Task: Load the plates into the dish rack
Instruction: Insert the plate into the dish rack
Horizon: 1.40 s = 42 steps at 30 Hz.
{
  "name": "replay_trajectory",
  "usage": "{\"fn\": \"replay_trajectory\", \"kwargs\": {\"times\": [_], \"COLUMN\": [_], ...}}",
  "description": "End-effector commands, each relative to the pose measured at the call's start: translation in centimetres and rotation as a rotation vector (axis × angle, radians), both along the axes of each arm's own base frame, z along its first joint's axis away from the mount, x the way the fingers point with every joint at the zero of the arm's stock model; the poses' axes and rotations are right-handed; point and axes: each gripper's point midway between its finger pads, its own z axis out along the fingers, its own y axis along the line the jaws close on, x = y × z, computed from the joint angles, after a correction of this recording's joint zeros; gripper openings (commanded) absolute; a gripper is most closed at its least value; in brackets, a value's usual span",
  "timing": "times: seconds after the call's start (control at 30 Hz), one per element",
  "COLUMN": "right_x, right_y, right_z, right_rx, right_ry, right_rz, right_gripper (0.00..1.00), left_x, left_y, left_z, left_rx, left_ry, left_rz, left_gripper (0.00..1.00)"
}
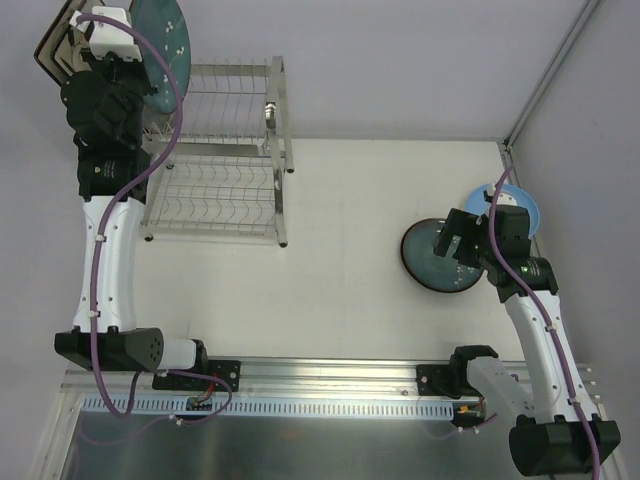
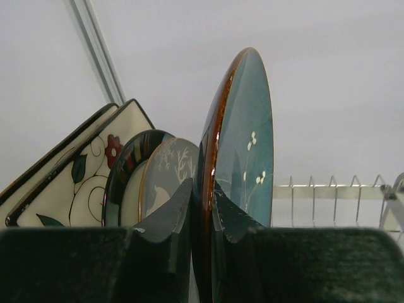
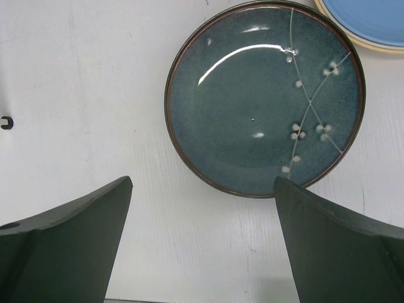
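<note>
Two dark teal plates show. One held teal plate point(image 2: 243, 145), glossy with a brown rim and small white blossoms, stands on edge, clamped between the fingers of the left gripper point(image 2: 202, 205). Left of that gripper lean a grey plate point(image 2: 165, 173), a dark-rimmed round plate point(image 2: 126, 180) and square floral plates point(image 2: 72, 183) (all crowded close beside it). The dish rack point(image 2: 328, 192) shows its thin wires to the right. The right gripper point(image 3: 203, 183), spread wide, hovers over the other teal plate point(image 3: 265, 95), flat on the desk point(image 3: 82, 95), with a light blue plate point(image 3: 372, 19) just beyond.
</note>
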Motion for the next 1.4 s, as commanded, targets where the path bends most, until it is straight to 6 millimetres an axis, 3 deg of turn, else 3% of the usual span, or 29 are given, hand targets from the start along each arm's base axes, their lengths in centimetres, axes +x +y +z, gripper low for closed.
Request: {"fn": "replay_trajectory", "kwargs": {"times": [0.0,0.8,0.97,1.13,1.17,1.23,1.37], "right_x": [0.7,0.7,0.5,0.2,0.2,0.1,0.0], "right_y": [0.0,-0.5,-0.5,-0.5,-0.5,-0.5,-0.5], "right_z": [1.8,2.0,2.0,1.9,2.0,2.0,2.0], "right_rx": [-0.008,-0.029,-0.028,-0.024,-0.024,-0.024,-0.022], "right_ry": [-0.049,-0.051,-0.052,-0.05,-0.052,-0.052,-0.053], "right_rz": [0.014,-0.002,-0.003,-0.005,-0.004,-0.005,-0.003], "right_gripper": [1.0,1.0,1.0,1.0,0.99,1.0,0.99], "left_x": [-4.2,2.0,2.7,2.6,2.6,2.6,2.4], "left_y": [0.7,2.0,2.1,2.4,2.5,3.0,3.7], "left_z": [7.8,1.5,0.1,-0.5,-0.7,-0.9,-1.5], "left_rx": [0.083,0.178,0.169,0.152,0.147,0.116,0.061], "left_ry": [-0.269,-0.112,-0.089,-0.078,-0.074,-0.069,-0.062], "left_rz": [0.038,0.068,0.059,0.074,0.075,0.095,0.127], "left_gripper": [0.0,0.0,0.0,0.11,0.11,0.0,0.0]}}
